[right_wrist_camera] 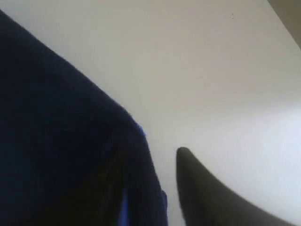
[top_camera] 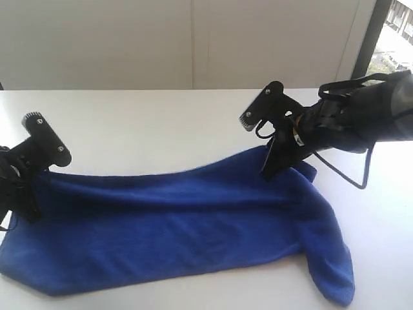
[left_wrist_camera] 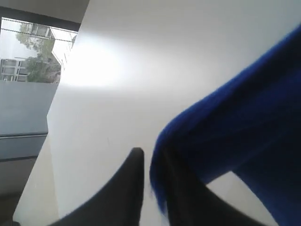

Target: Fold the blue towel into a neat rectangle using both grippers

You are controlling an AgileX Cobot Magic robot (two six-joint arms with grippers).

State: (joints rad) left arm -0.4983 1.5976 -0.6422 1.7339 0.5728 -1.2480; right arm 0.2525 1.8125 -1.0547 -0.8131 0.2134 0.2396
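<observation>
Plush royal-blue towel [top_camera: 181, 226] lies rumpled and oblong across the lower frame; left gripper [top_camera: 32, 174] and right gripper [top_camera: 255, 148] fingers stand parted, seemingly unclamped.

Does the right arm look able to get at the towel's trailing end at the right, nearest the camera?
Probably yes: the right gripper is at the blue towel, on its far edge, and the trailing end lies on the table close by with nothing between.

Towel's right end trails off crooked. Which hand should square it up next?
Likely right: the right hand sits at that skewed end of the blue towel; the left hand is at the opposite end.
</observation>
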